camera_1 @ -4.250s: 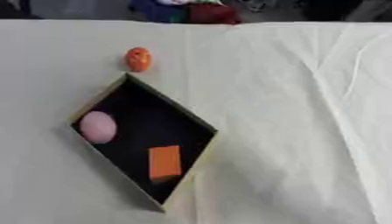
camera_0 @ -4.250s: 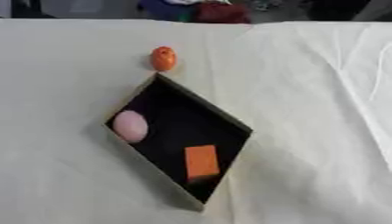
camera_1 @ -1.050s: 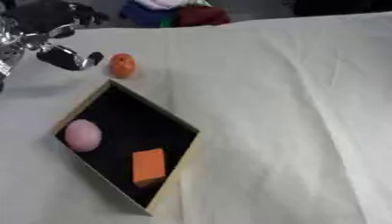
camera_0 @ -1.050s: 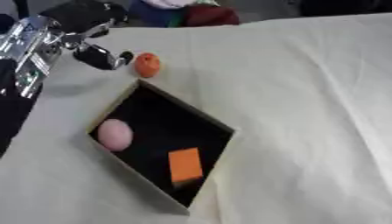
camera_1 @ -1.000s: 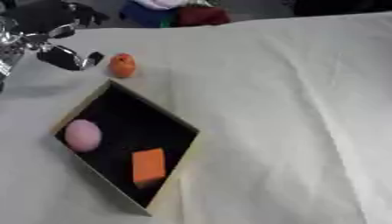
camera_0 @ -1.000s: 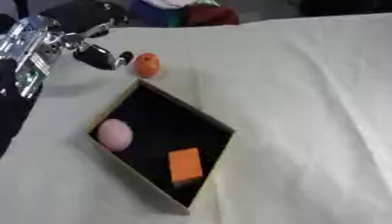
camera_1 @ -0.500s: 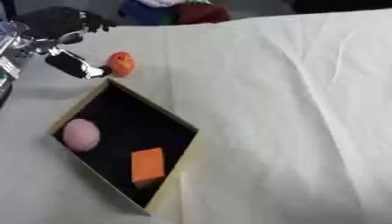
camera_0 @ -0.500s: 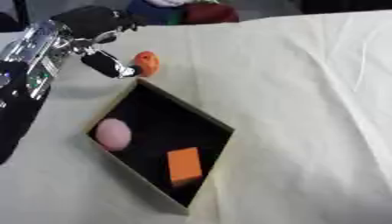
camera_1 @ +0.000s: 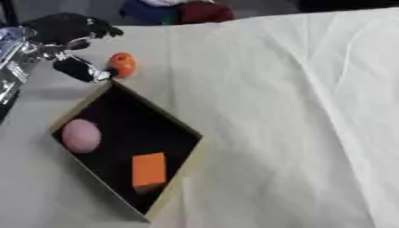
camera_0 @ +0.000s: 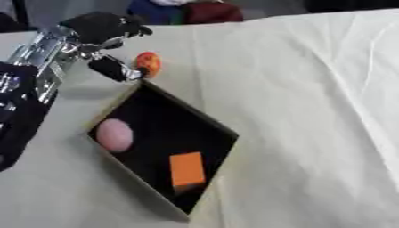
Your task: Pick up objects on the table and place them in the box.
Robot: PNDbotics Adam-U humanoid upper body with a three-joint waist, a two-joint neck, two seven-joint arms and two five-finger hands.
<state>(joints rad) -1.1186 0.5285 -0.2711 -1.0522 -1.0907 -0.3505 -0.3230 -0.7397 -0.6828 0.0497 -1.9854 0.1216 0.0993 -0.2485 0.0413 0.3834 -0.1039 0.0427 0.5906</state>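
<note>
A small round orange object (camera_0: 148, 63) lies on the cream tablecloth just beyond the far corner of the box (camera_0: 226, 129). The box is shallow, tan-walled and black inside. It holds a pink ball (camera_0: 115, 134) at its left and an orange block (camera_0: 187, 168) nearer the front. My left hand (camera_0: 99, 29) comes in from the upper left, fingers partly curled above the orange object and thumb (camera_0: 115, 69) reaching down beside it on its left. Nothing is in the hand. My right hand is out of view.
The cream tablecloth (camera_0: 311, 111) stretches wide to the right of the box, with soft folds. Dark blue and red cloth (camera_0: 183, 10) lies past the table's far edge. My left forearm (camera_0: 31, 75) crosses the table's left side.
The left hand has moved right and closer to the orange object; its thumb now sits right beside it. The camera has shifted a little. Box contents are unchanged.
</note>
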